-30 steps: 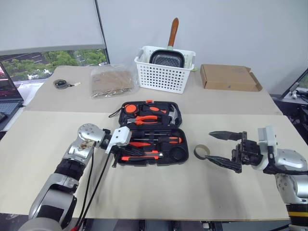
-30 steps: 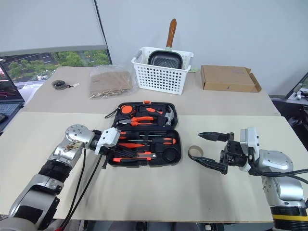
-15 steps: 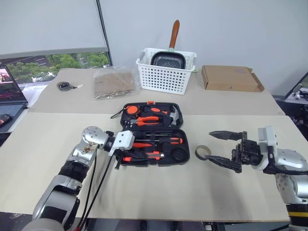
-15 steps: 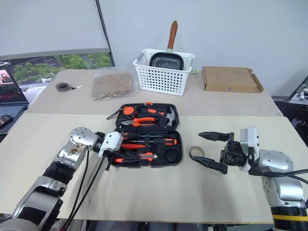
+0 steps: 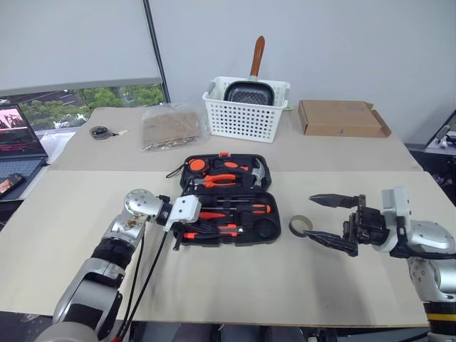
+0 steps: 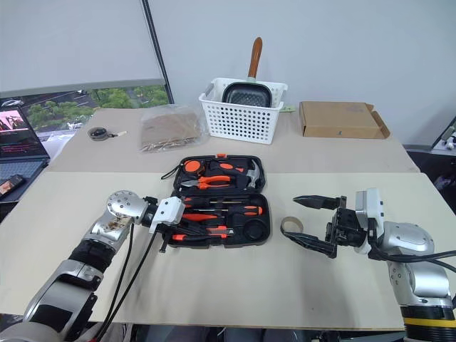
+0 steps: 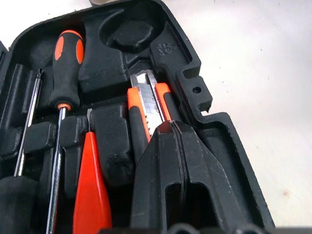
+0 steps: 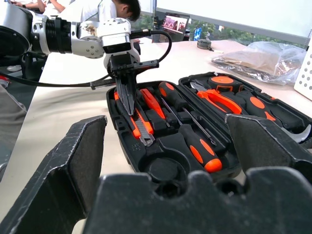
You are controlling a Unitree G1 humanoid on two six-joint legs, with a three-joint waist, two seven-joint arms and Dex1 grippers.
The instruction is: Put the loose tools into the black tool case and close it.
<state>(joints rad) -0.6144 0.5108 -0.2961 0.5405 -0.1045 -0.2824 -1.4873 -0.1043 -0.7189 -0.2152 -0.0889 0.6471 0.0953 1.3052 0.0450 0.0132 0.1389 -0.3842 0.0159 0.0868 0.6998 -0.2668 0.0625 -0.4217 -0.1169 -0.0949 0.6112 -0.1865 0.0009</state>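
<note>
Left gripper (image 7: 170,127) is sitting pinched shut, hiding the utility knife's (image 7: 146,105) near end — right gripper (image 5: 329,222) is hovering wide open, empty.

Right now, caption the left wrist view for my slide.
Shut left tool pressing on the orange utility knife in the open black tool case.

Silver, ball-jointed forearms with black collars run out to white wrist blocks. The left tool (image 5: 173,234) carries slim black tapering fingers, with black cables looping beneath. The right tool (image 5: 333,221) bears broad black fingers with rough, ridged pads (image 8: 73,161).
</note>
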